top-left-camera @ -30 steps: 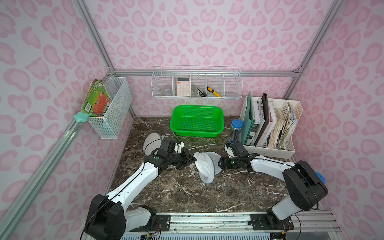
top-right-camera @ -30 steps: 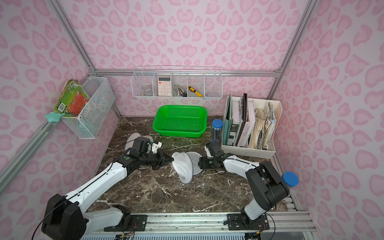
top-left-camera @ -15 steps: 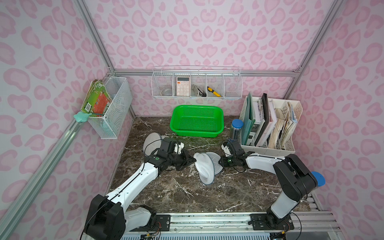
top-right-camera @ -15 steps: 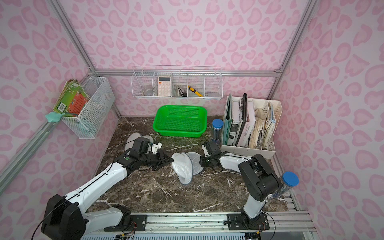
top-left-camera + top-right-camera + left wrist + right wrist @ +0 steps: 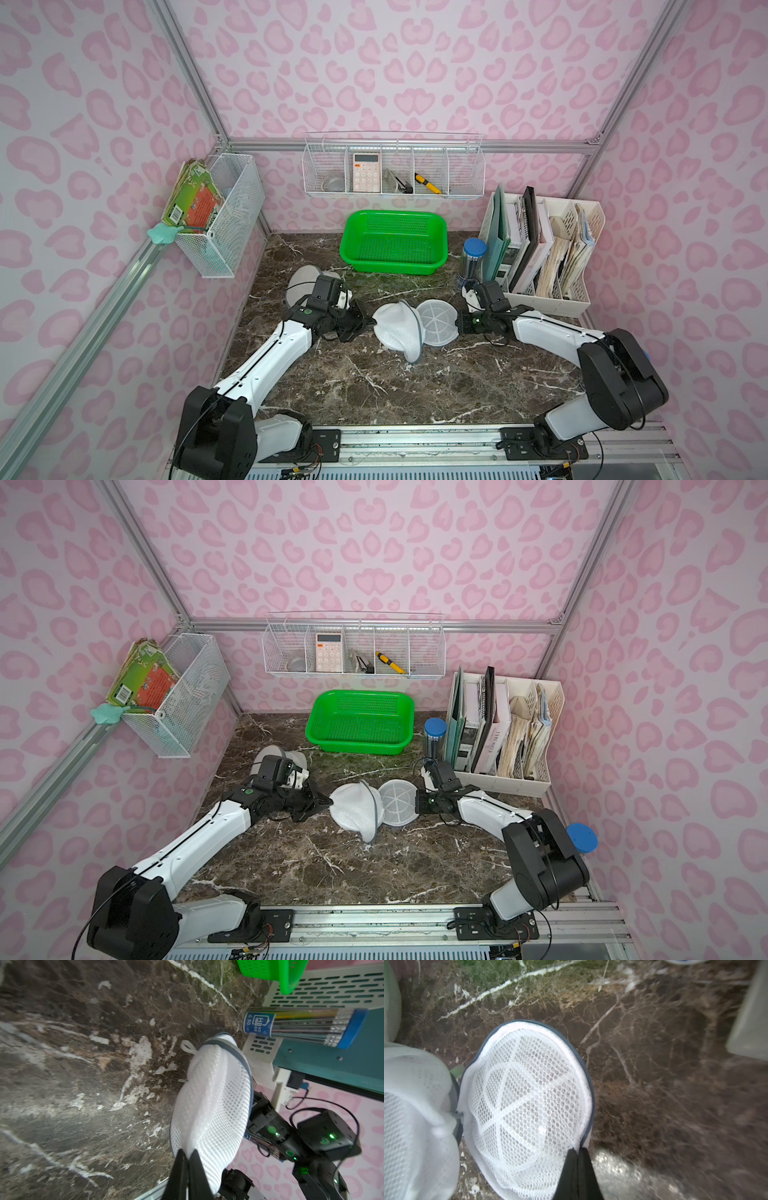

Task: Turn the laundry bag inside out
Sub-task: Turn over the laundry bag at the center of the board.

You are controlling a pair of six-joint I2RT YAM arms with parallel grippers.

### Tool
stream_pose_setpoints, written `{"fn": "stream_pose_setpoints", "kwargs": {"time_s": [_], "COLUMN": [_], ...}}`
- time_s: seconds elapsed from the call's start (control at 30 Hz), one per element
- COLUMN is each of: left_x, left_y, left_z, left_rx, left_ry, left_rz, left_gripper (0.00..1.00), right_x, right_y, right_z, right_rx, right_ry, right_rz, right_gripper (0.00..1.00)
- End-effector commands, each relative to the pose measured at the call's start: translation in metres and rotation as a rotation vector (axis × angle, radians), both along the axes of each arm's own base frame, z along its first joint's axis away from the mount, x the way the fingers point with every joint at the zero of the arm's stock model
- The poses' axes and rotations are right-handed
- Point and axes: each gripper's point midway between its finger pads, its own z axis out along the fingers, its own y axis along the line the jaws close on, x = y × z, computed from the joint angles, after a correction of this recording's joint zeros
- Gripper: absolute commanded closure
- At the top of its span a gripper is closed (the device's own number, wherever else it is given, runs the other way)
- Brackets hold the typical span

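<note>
My left jaws clamp the bulged half of the laundry bag [image 5: 397, 332], my right jaws its flat round rim; it lies lengthwise between them.

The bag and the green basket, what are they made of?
The bag looks like soft white mesh fabric: tiny holes all over, with a dark trimmed rim. The basket is probably shiny green plastic, moulded with rows of small holes.

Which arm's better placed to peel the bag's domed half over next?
Left, likely: left gripper grips the domed half of the laundry bag; right gripper pinches the flat panel at its rim.
</note>
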Motion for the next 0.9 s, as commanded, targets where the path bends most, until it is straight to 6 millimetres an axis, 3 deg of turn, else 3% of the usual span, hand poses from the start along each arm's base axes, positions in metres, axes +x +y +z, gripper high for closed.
{"fn": "stream_pose_setpoints", "kwargs": {"time_s": [0.0, 0.23, 0.47, 0.5, 0.6, 0.7, 0.87], "left_x": [-0.009, -0.009, 0.011, 0.013, 0.018, 0.017, 0.011], "left_y": [0.018, 0.037, 0.019, 0.016, 0.011, 0.013, -0.002], "left_z": [-0.027, -0.076, -0.097, -0.096, -0.086, -0.069, -0.026], "left_rx": [0.124, 0.28, 0.214, 0.197, 0.185, 0.197, 0.212], "left_ry": [0.068, 0.171, 0.196, 0.195, 0.18, 0.154, 0.06], "left_rz": [-0.004, -0.006, -0.038, -0.048, -0.068, -0.072, -0.12], "left_gripper": [1.0, 1.0, 1.0, 1.0, 0.7, 0.56, 0.62], "right_x": [-0.01, -0.008, -0.013, -0.015, -0.017, -0.017, -0.017], "right_y": [-0.021, -0.049, -0.023, -0.016, 0.001, 0.011, 0.021], "right_z": [0.007, 0.054, 0.085, 0.088, 0.093, 0.095, 0.096], "right_rx": [-0.031, -0.013, 0.031, 0.029, 0.031, 0.009, 0.019], "right_ry": [0.025, -0.055, -0.116, -0.12, -0.118, -0.113, -0.099], "right_rz": [-0.004, -0.043, 0.031, 0.047, 0.071, 0.066, 0.052], "right_gripper": [1.0, 1.0, 1.0, 1.0, 1.0, 1.0, 1.0]}}
